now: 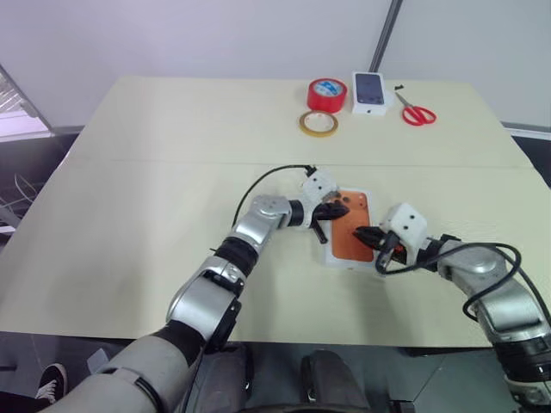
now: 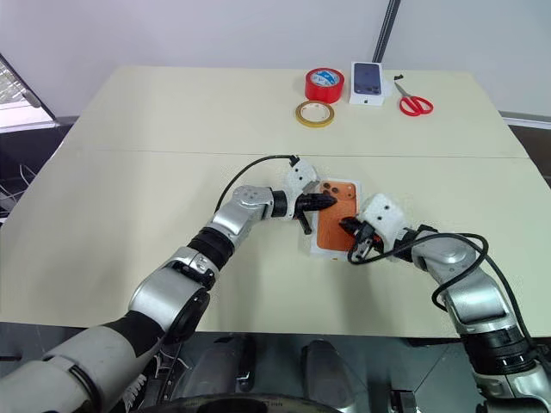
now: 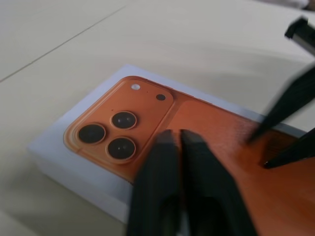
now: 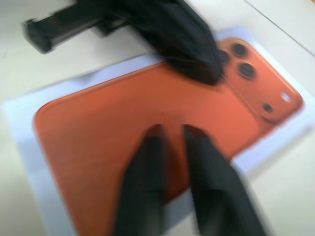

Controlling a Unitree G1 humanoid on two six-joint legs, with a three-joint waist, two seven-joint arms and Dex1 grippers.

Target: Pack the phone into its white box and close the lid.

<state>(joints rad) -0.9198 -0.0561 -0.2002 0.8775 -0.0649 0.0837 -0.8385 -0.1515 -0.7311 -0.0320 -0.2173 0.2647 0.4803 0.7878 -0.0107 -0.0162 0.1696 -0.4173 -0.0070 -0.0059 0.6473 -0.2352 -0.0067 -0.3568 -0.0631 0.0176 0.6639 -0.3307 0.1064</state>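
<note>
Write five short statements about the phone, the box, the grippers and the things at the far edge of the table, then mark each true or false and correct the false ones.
1. The phone lies camera side up in the white box. True.
2. The lid is already on the box. False: the phone's orange back is uncovered.
3. Both grippers are over the phone. True: the left gripper is near its camera end, the right gripper near the other end.
4. The scissors lie beside the phone. False: they lie at the table's far edge, next to the small white carton.
5. The red tape roll sits on the carton. False: it stands on the table beside it.
</note>
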